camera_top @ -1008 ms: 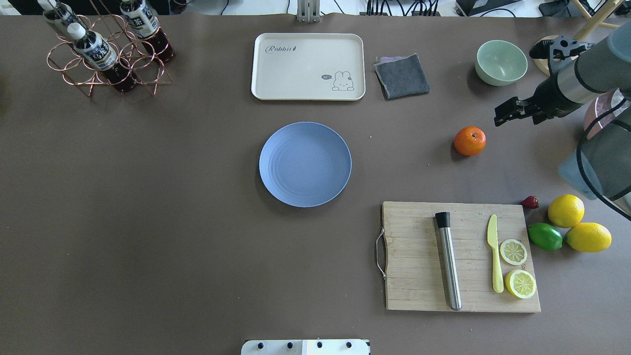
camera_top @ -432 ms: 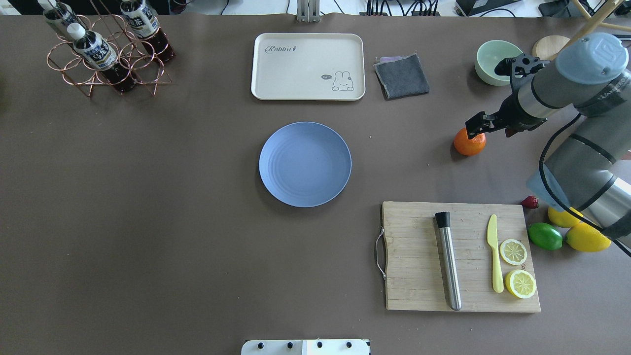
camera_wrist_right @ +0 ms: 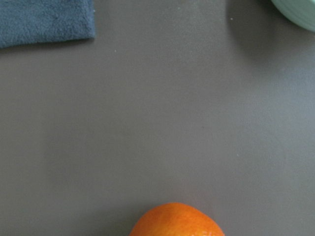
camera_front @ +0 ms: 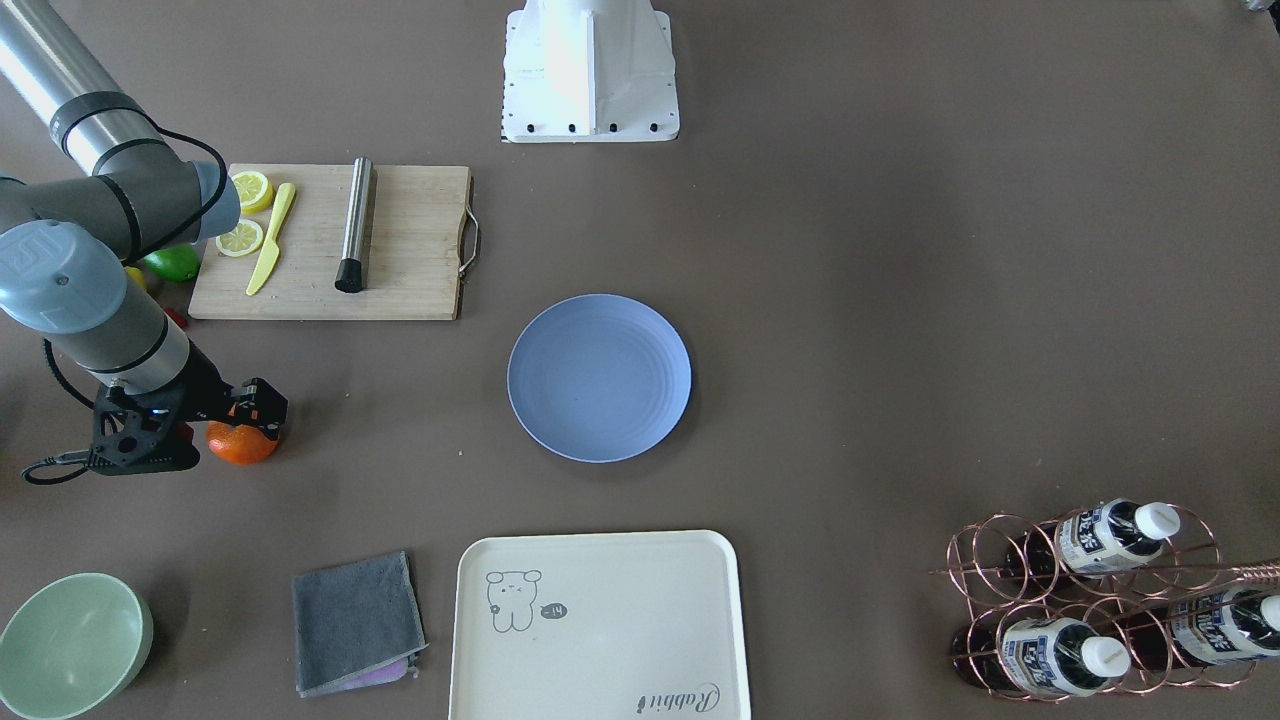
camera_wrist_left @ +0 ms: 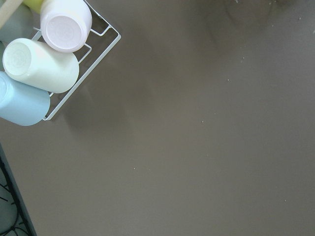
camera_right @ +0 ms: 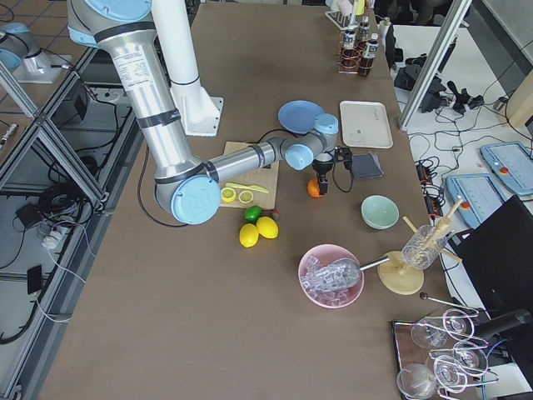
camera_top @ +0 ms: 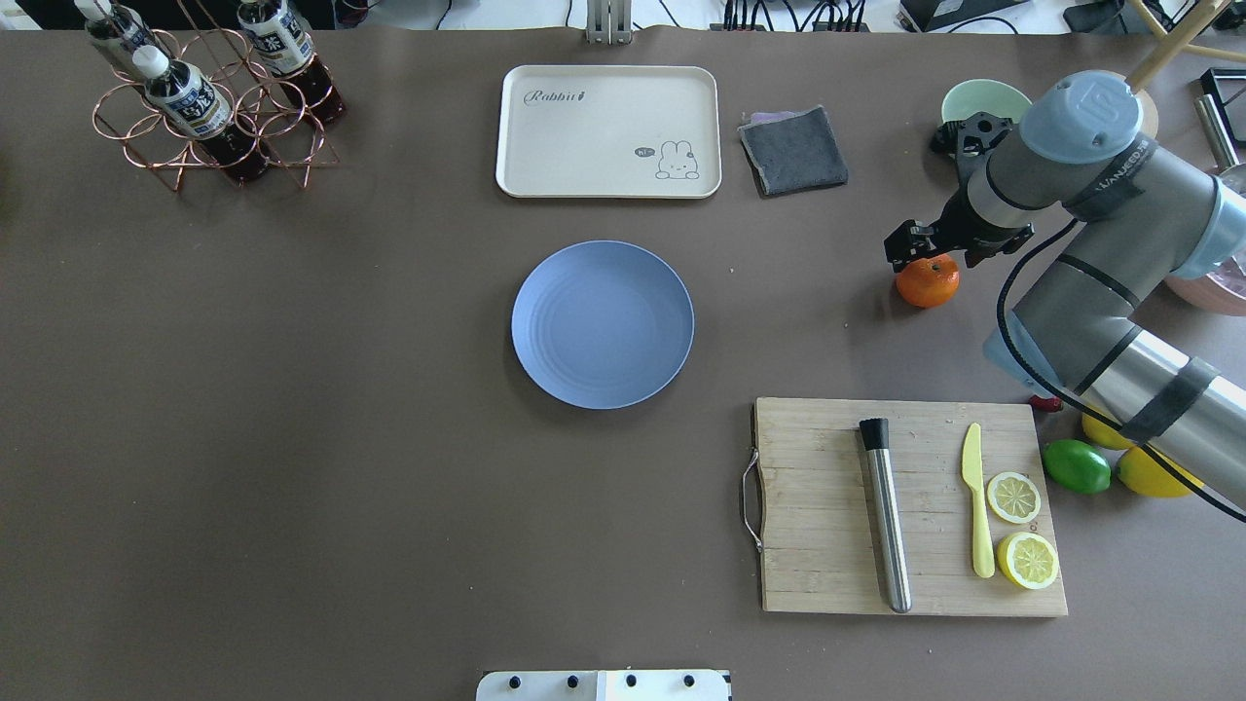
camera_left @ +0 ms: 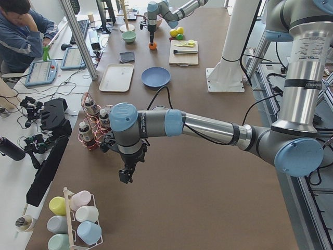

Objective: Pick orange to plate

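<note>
Having swung inward within a second, the right arm (camera_top: 1090,195) hung over the table (camera_top: 292,438); plate (camera_top: 603,324) lay bare; orange (camera_top: 928,282) sat under the right gripper (camera_top: 915,245), fingers parted, empty, grasp apparently next; left gripper (camera_left: 125,176) empty, whether open or closed unreadable

The overhead camera looked forward and down across the middle of the worktop (camera_top: 292,438). The front-facing one looked steeply down from the opposite side, and both took in the plate (camera_top: 603,324). The two side cameras looked along the worktop from its ends. The left wrist camera sat close over bare worktop beside racked cups (camera_wrist_left: 39,66). The right wrist camera hung close over the orange (camera_wrist_right: 177,221).
</note>
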### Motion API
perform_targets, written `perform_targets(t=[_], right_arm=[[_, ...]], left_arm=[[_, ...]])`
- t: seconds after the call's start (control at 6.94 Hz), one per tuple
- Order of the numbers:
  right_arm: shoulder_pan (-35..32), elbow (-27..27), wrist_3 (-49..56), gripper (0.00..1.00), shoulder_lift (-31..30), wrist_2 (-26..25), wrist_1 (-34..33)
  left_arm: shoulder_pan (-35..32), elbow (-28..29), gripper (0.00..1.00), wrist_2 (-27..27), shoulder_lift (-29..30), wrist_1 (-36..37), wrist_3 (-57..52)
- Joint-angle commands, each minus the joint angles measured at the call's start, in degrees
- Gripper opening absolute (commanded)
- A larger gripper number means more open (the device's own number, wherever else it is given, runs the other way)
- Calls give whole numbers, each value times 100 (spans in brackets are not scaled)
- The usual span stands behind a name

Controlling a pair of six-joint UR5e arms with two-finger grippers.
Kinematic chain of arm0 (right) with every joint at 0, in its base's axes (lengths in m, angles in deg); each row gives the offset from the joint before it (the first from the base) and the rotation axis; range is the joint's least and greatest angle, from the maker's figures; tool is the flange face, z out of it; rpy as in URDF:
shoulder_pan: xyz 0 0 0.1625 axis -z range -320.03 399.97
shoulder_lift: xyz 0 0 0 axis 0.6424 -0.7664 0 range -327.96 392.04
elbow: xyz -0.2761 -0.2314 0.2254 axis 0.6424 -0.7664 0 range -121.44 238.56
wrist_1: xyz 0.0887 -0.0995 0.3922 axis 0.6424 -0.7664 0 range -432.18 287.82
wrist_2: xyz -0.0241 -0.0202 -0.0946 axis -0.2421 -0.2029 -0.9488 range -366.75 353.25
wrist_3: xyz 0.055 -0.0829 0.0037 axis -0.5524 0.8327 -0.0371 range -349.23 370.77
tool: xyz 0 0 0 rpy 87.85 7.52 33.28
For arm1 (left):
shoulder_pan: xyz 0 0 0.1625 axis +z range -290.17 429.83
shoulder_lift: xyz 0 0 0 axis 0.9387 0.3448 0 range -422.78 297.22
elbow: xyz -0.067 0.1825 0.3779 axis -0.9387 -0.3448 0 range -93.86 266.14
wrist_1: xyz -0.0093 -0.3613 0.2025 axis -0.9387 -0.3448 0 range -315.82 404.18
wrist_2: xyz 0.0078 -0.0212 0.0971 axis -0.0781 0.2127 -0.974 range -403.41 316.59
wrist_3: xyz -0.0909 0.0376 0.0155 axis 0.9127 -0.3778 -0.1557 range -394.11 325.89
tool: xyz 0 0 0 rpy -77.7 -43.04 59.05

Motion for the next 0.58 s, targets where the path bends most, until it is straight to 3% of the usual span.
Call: perform_targets(t=[0.0,0.29,0.43], right_arm=[[115,-74,-15,99,38,-22,2],[212,-74,-7,98,-6,-171,2],[221,-57,-102,80,20,-267,2]], left_arm=[[8,-6,99,5,-37,-18,-2],[8,-6,99,13,-37,-18,-2],[8,-6,99,13,-37,-18,-2]])
